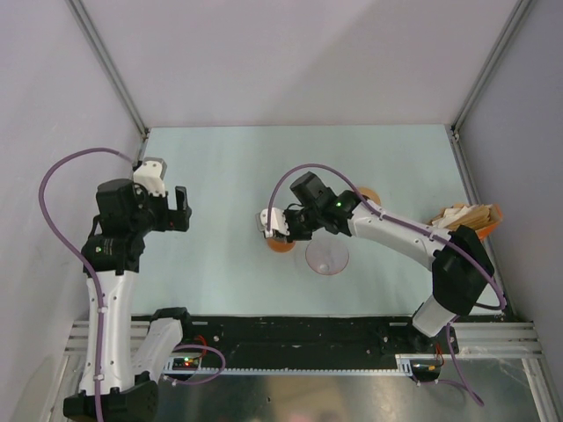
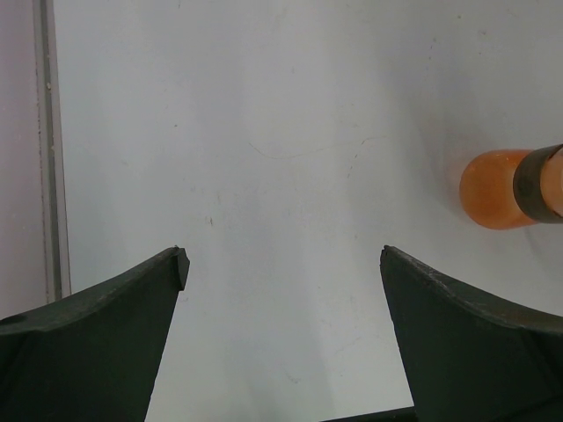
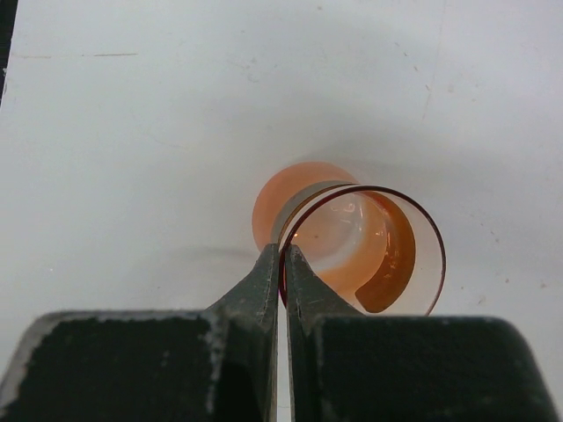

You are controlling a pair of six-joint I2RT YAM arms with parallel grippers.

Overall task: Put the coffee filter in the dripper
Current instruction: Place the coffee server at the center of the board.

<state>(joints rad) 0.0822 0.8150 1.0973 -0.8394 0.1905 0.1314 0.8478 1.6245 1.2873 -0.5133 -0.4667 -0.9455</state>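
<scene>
Found the right pincer pressed together on the clear rim of the dripper. Saw one finger outside the mouth and the other inside it, with only the thin wall between them. Saw the dripper tipped over, its wide mouth turned toward the right wrist camera and its orange base pointing away, past the fingertips. From above, made out that orange base just under the pincer, near the middle of the surface. Made out the clear mouth a little nearer the right arm's side. Could not tell whether the dripper rested on the surface or hung just off it.

Found the left pincer spread wide with nothing between its dark fingers. Saw it held above the left part of the surface, well apart from the dripper. In the left wrist view, caught the orange base and its brown collar at the right edge, well beyond the right finger.

Noted a stack of tan and white papers at the right edge of the surface, beside the right arm's elbow and well apart from the dripper. Glimpsed another orange round thing partly hidden behind the right forearm. Could not tell what it was.
</scene>
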